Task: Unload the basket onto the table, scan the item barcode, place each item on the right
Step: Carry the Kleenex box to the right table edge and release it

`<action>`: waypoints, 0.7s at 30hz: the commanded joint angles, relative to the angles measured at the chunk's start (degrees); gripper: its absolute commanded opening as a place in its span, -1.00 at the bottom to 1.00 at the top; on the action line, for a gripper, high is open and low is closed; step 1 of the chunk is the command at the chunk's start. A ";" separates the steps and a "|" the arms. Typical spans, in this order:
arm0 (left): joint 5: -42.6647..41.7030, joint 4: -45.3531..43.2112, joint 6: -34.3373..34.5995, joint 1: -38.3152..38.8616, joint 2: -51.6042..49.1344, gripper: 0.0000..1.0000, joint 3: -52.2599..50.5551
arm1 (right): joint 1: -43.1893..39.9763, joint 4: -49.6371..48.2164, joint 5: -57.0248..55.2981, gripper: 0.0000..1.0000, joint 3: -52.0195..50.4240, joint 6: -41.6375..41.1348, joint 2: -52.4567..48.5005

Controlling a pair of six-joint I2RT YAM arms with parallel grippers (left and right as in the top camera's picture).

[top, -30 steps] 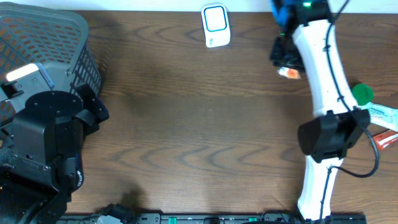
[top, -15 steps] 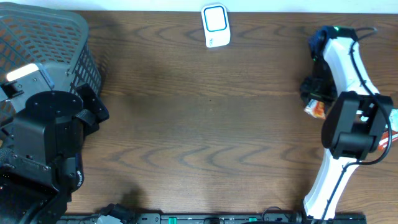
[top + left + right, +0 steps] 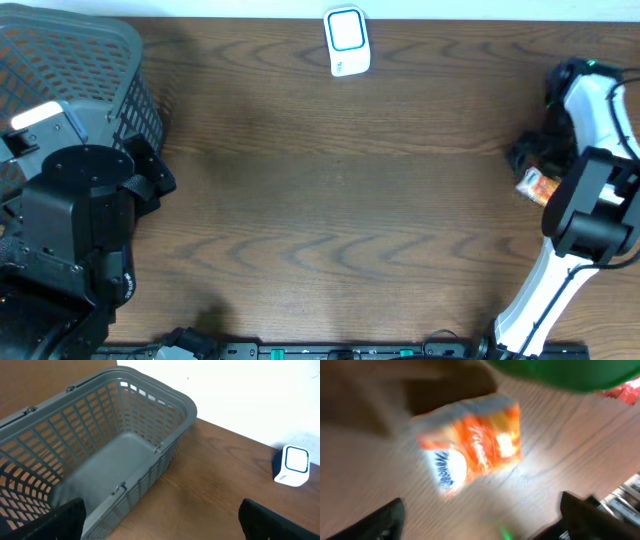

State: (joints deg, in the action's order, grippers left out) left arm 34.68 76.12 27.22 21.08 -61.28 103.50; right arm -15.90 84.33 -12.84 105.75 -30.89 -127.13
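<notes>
Bench (image 3: 330,200) first: brown wood, carrying everything. The grey basket (image 3: 190,405) stands at its left end and looks bare inside, which I take to be where scanned goods should go. My left pincer (image 3: 167,525) hangs above the basket's near side, fingers spread wide and holding nothing; I judge it is parked there to leave the middle free for the other arm.

My right pincer (image 3: 487,525) is over the right end of the bench, also spread wide with nothing between its fingers. The scanner (image 3: 347,40), a small white block with a blue face, sits at the far edge near the middle, well apart from that pincer.

The packet (image 3: 475,455), orange and white, lies flat on the wood just below the right pincer, touched by neither finger. It is blurred in the wrist view, so I cannot find a barcode on it. A green thing (image 3: 560,372) and a red wrapper (image 3: 625,390) lie just beyond it, probably part of the pile of goods at this end.
</notes>
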 commanded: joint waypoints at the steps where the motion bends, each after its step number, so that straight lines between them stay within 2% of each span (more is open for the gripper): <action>1: 0.90 0.15 0.55 -0.24 -0.07 0.95 -0.33 | -1.03 2.84 8.00 0.99 8.41 4.00 -0.37; 2: 0.90 0.15 0.55 -0.24 -0.07 0.96 -0.33 | -1.01 4.04 8.52 0.94 9.86 3.96 -0.37; 7: 0.87 0.15 0.55 -0.24 -0.07 0.96 -0.33 | -0.50 6.60 8.39 -0.17 12.20 3.65 -0.37; 8: 0.90 0.15 0.55 -0.24 -0.07 0.96 -0.33 | -0.42 6.56 8.33 -0.34 11.96 3.50 -0.37; 10: 0.90 0.15 0.55 -0.24 -0.07 0.96 -0.33 | -0.13 6.54 6.69 -0.51 11.10 2.16 -0.37; 14: 0.90 0.15 0.55 -0.24 -0.07 0.96 -0.33 | -0.13 6.19 0.46 -0.73 6.99 -1.86 -0.37; 21: 0.90 0.15 0.55 -0.24 -0.07 0.96 -0.33 | -0.13 -1.86 0.31 -0.63 -1.60 -1.86 -0.37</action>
State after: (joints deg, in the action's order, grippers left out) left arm 34.68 76.14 27.22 21.08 -61.34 103.50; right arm -16.25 84.79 -10.63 107.63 -31.40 -127.11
